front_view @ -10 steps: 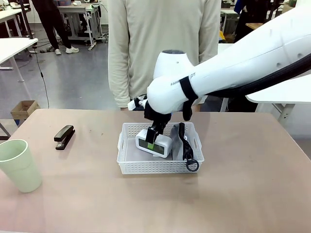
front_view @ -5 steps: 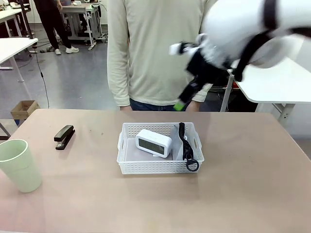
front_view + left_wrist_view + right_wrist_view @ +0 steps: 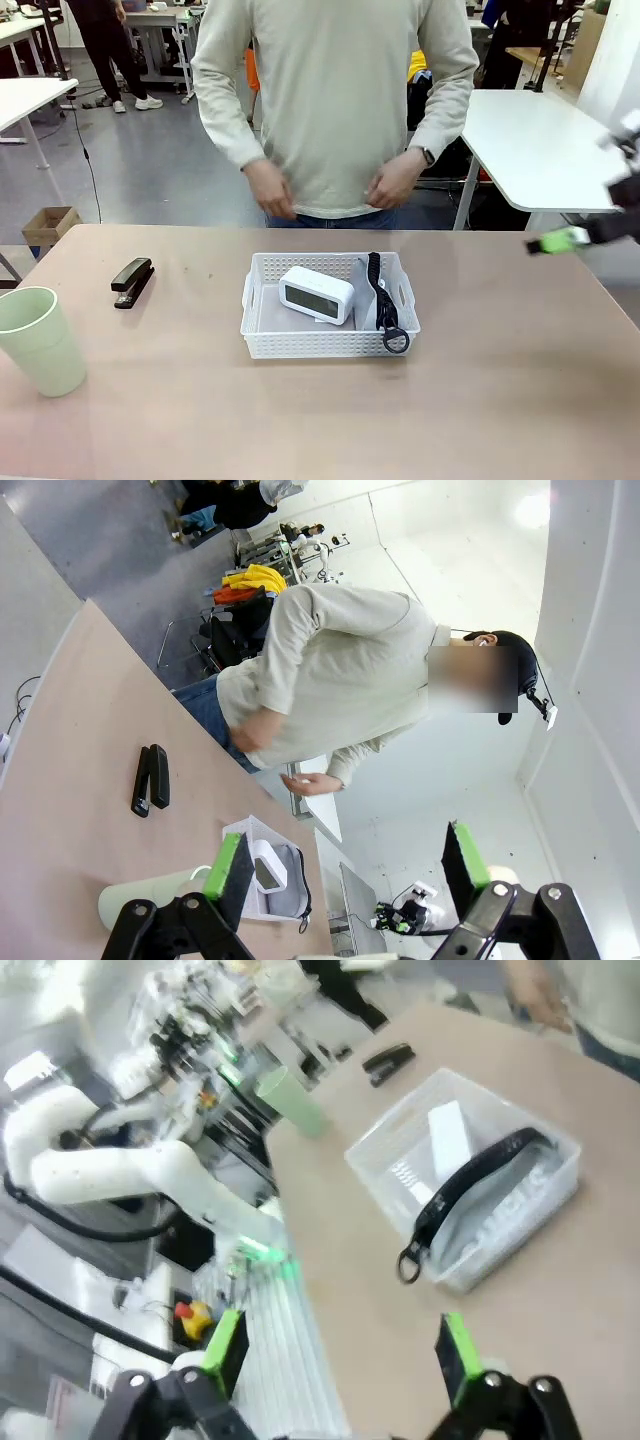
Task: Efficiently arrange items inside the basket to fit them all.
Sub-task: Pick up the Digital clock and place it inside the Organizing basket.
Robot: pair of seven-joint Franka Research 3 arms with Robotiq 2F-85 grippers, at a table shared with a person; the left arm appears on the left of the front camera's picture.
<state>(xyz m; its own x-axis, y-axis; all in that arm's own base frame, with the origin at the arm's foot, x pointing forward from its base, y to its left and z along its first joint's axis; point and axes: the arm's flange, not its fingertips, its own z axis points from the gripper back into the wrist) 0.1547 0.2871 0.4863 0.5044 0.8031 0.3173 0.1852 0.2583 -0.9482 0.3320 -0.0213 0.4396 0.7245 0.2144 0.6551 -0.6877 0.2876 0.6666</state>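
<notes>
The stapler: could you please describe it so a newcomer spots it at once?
On the brown table, look left of the white basket. The stapler lies flat there; it is black and low, unlike the tall pale green cup nearer the camera.

Grey floor [image 3: 150,170], white table [image 3: 530,140] at right — cardboard box [image 3: 50,228] at left

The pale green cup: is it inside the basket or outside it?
Outside. The pale green cup stands upright on the table, far left of the basket, which holds the clock and grey pouch.
</notes>
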